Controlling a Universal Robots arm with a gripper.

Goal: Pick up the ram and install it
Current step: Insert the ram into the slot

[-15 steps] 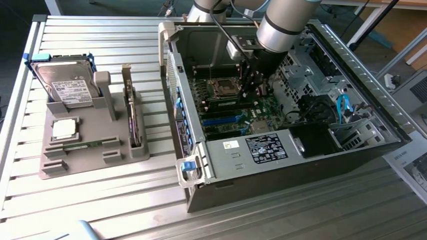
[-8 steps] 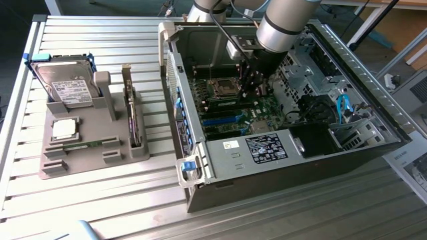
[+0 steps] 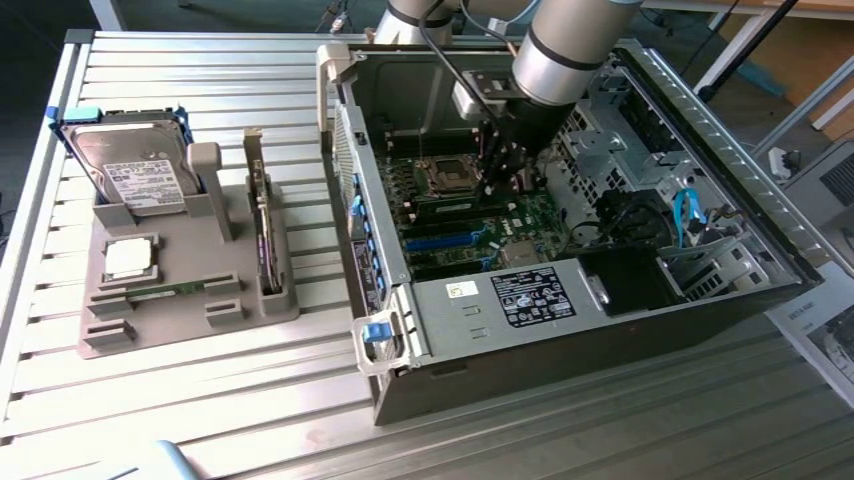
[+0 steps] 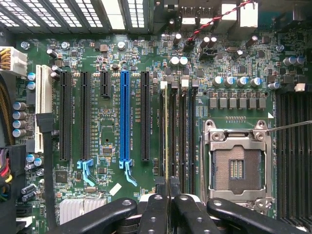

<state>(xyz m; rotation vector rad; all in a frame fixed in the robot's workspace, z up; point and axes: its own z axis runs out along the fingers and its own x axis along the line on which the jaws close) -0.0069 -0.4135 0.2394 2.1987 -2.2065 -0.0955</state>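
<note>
My gripper point(image 3: 497, 180) is down inside the open computer case point(image 3: 747, 200), over the motherboard's memory slots point(image 4: 183, 141). In the wrist view its fingers point(image 4: 155, 204) are shut on the ram point(image 4: 166, 131). I see the ram edge-on as a thin yellow-green strip lined up along the first memory slot, next to the black expansion slot point(image 4: 145, 117). I cannot tell whether it sits in the slot or hovers just above. A second, matching ram stick point(image 3: 171, 290) lies flat in the grey holder point(image 3: 200, 325) at the exterior view's left.
The empty processor socket point(image 4: 237, 165) lies just beside the memory slots. The holder also carries a hard drive point(image 3: 134, 170), a silver processor chip point(image 3: 127, 258) and an upright expansion card point(image 3: 267, 240). Blue and black cables point(image 3: 687, 215) and drive bays crowd the case's far side.
</note>
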